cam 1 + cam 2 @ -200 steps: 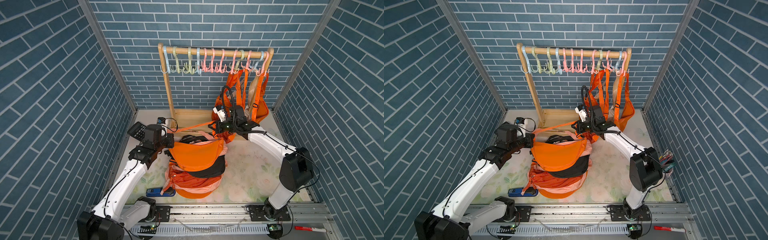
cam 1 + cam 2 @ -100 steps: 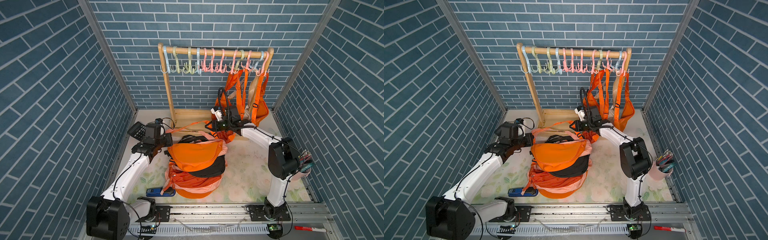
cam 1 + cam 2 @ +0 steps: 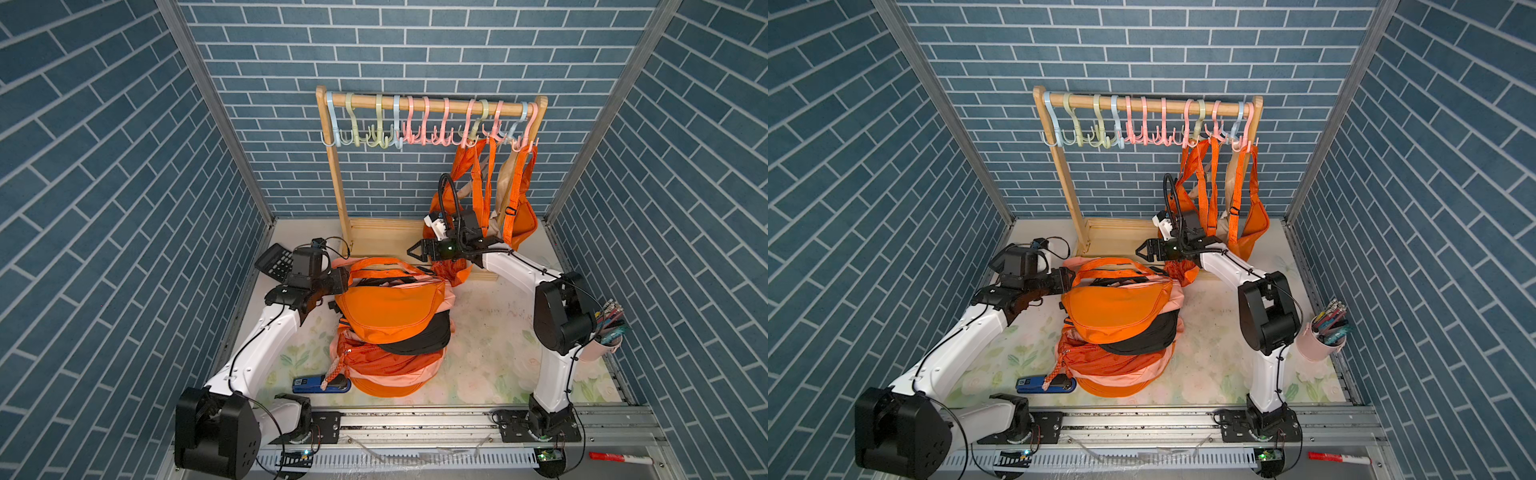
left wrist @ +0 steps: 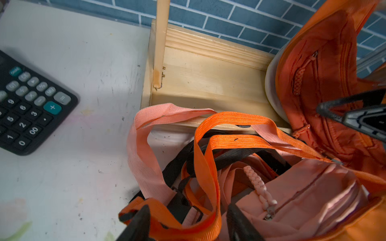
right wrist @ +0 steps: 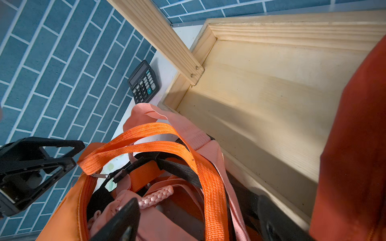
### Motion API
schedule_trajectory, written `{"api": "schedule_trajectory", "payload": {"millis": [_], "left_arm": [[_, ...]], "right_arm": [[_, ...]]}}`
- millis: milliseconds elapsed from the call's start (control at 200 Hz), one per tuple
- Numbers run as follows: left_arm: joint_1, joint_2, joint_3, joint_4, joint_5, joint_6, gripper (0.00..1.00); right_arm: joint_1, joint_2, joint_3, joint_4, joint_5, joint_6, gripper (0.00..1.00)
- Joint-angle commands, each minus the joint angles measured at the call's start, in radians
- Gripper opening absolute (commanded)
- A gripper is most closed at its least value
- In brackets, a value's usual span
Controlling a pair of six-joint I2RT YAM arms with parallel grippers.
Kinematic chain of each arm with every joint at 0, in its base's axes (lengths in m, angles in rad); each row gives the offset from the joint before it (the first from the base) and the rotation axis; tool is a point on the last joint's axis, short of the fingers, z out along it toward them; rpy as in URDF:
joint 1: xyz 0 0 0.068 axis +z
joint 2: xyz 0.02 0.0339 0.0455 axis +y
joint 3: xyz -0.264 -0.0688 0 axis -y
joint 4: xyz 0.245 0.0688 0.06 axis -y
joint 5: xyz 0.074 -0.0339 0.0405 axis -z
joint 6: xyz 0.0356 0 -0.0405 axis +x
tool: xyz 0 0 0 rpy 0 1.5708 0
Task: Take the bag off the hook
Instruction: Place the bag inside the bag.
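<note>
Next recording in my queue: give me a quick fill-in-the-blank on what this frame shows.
1. The top bag on the pile is ___ in colour.
2. The stapler lying in front of that pile is ___.
3. The calculator lies beside the robot's ___ arm.
4. The left tool and the right tool both have their jaws ___.

Missing words: orange; blue; left; open

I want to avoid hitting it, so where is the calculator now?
In a top view the calculator lies on the table at far left, between the side wall and the wooden rack's base, partly hidden by the left arm.
</note>
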Motion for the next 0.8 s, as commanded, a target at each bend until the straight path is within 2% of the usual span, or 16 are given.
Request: {"api": "schedule_trajectory", "payload": {"millis": [0, 25, 45, 70, 85, 110, 320, 795], "left_arm": [[0.007, -0.043, -0.015, -0.001, -0.035, 0.003, 0.74], [0.006, -0.050, -0.017, -0.002, -0.045, 0.003, 0.77], [0.006, -0.056, -0.017, -0.002, -0.050, 0.002, 0.85], [0.007, -0.064, -0.020, -0.002, -0.057, 0.002, 0.88], [0.007, -0.070, -0.021, -0.003, -0.064, 0.002, 0.96], [0.006, -0.078, -0.022, -0.002, -0.073, 0.001, 0.99], [0.006, -0.158, -0.046, 0.008, -0.128, 0.001, 0.99], [0.006, -0.297, -0.027, 0.000, -0.139, 0.034, 0.99]], "right_arm": [[-0.007, -0.039, 0.021, -0.036, 0.000, -0.054, 0.89], [-0.008, -0.046, 0.018, -0.036, 0.001, -0.055, 0.89], [-0.009, -0.052, 0.017, -0.039, 0.001, -0.057, 0.89], [-0.010, -0.059, 0.014, -0.039, 0.003, -0.059, 0.89], [-0.011, -0.063, 0.013, -0.040, 0.002, -0.060, 0.89], [-0.010, -0.069, 0.010, -0.041, 0.004, -0.062, 0.90], [-0.014, -0.132, -0.015, -0.047, 0.023, -0.064, 0.91], [-0.016, -0.298, -0.032, -0.117, 0.105, -0.085, 0.93]]}}
